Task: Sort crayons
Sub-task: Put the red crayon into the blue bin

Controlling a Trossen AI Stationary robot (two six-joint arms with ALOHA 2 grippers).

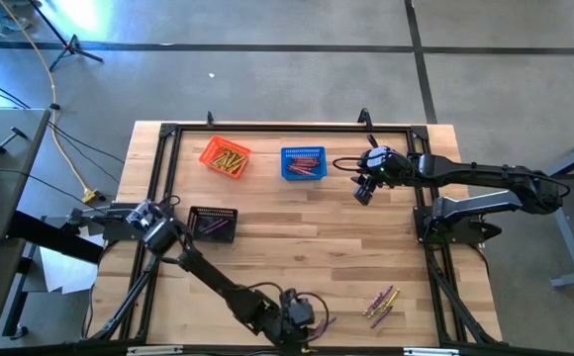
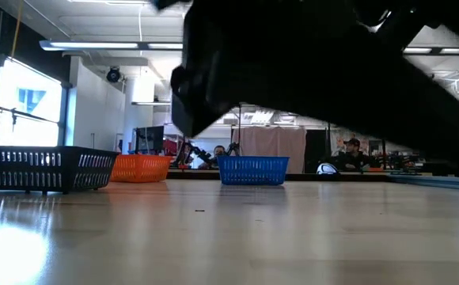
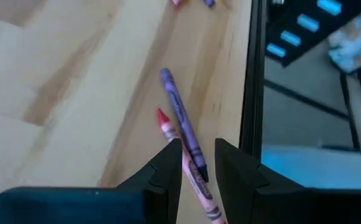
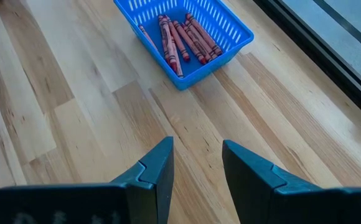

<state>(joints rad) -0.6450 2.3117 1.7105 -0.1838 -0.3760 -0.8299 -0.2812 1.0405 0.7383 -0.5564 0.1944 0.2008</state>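
High view: 3 baskets stand toward the far side of the table, an orange basket (image 1: 226,157) with yellow crayons, a blue basket (image 1: 303,163) with red ones, and a black basket (image 1: 213,223) with purple ones. The left gripper (image 1: 301,314) is down at the near edge; a loose cluster of crayons (image 1: 380,303) lies to its right. The right gripper (image 1: 365,185) hangs just right of the blue basket, waiting.

Low view: a dark arm fills most of the frame; the 3 baskets line up behind it.

Left wrist view: the fingers hover part open over a purple crayon (image 3: 183,124), and a red crayon (image 3: 187,167) lies crossed under it, also between the tips. The step in hand looks like the pick-up of a purple one. Next it should lower, close on the purple crayon and lift without dragging the red one along, then carry to the black basket.

Right wrist view: the fingers stand spread over bare wood, holding nothing, the blue basket with its red crayons (image 4: 182,36) ahead
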